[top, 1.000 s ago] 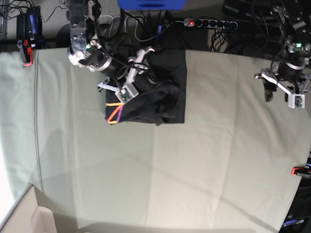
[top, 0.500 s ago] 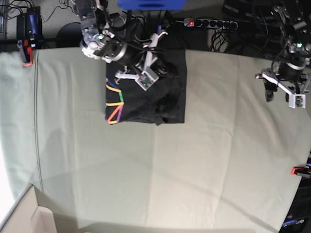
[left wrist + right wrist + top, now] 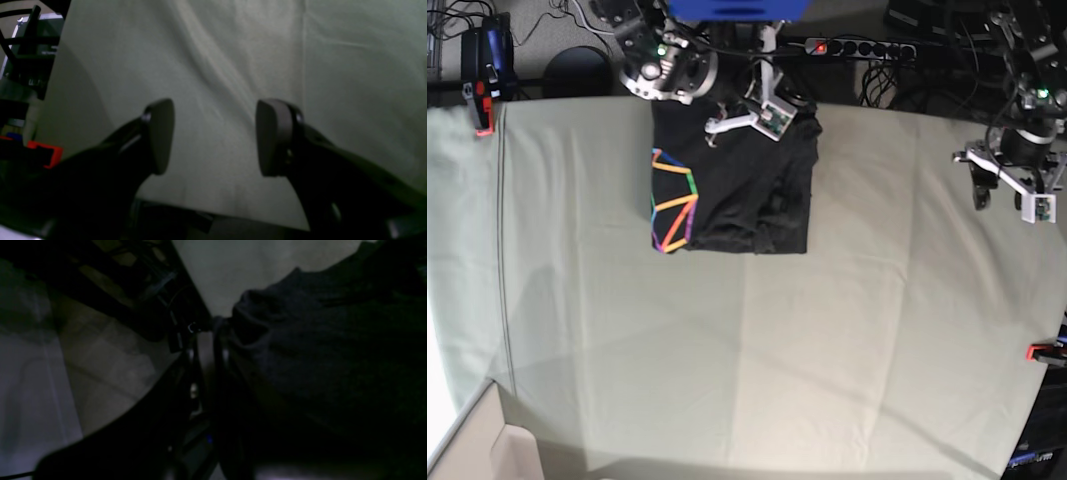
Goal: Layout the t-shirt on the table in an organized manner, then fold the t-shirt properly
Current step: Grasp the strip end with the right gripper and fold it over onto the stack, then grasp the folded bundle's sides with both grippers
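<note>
While my right gripper [image 3: 772, 108] stays pinched on the t-shirt [image 3: 737, 190] far edge, lifting carelessly could unravel its folds.

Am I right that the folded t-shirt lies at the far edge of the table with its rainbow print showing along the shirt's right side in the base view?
Not quite: the base view shows the rainbow print along the left side of the folded t-shirt, not the right. The shirt does lie at the far edge of the table.

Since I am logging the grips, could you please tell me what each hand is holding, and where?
The right hand is shut on the t-shirt at its far edge, near the table's back. The left hand is open and holds nothing.
</note>
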Action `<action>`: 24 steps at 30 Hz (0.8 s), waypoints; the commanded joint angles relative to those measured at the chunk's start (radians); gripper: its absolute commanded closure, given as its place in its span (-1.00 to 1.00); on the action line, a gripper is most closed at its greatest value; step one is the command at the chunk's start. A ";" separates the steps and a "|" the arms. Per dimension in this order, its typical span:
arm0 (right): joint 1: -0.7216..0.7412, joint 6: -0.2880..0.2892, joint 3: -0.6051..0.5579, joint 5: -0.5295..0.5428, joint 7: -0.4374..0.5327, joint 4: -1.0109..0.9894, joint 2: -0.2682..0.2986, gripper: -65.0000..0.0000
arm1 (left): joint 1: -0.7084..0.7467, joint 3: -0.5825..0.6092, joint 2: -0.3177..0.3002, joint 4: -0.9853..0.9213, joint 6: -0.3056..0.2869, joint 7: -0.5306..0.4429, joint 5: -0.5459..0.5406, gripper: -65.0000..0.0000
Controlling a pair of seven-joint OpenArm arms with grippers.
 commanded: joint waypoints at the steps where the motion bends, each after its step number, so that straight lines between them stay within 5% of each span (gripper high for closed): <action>1: 0.005 0.007 -0.004 0.020 0.024 0.017 -0.005 0.92 | -0.003 -0.005 -0.012 0.019 -0.001 -0.025 -0.009 -0.14; 12: -0.002 0.007 0.013 0.023 0.024 0.051 0.016 0.01 | 0.002 0.004 -0.002 0.047 -0.004 -0.024 -0.021 -0.15; 24: -0.068 0.007 0.291 0.023 0.024 0.168 0.010 -0.04 | -0.038 0.412 0.150 0.121 0.001 -0.019 -0.012 -0.16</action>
